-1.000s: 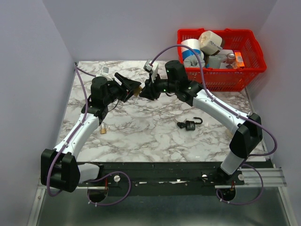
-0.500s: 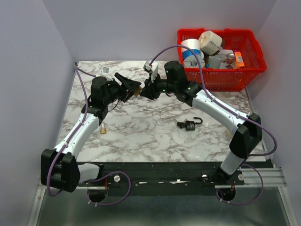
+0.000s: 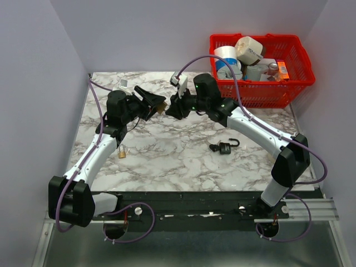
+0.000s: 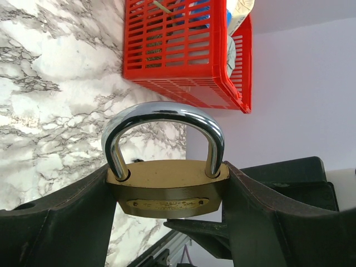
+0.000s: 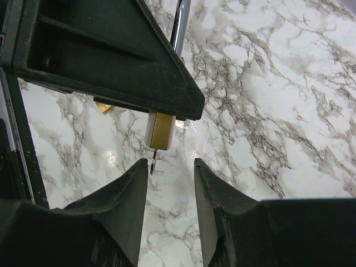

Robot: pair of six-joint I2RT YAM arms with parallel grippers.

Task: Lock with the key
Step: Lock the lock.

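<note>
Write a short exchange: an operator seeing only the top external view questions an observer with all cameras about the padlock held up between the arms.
Operator: Is the shackle of the brass padlock seated?
Observer: Left wrist view: the left gripper clamps the brass padlock by its sides; both shackle legs enter the body.
Operator: Is the right gripper gripping anything?
Observer: In its wrist view its fingers stand apart with marble between them; a thin metal blade shows just past the padlock's end, beside one finger.

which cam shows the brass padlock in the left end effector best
Left wrist: the brass padlock fills the frame, shackle and body plain in the left end effector. Right wrist shows just its narrow lower end and part of the shackle; the top view, a brass speck.
</note>
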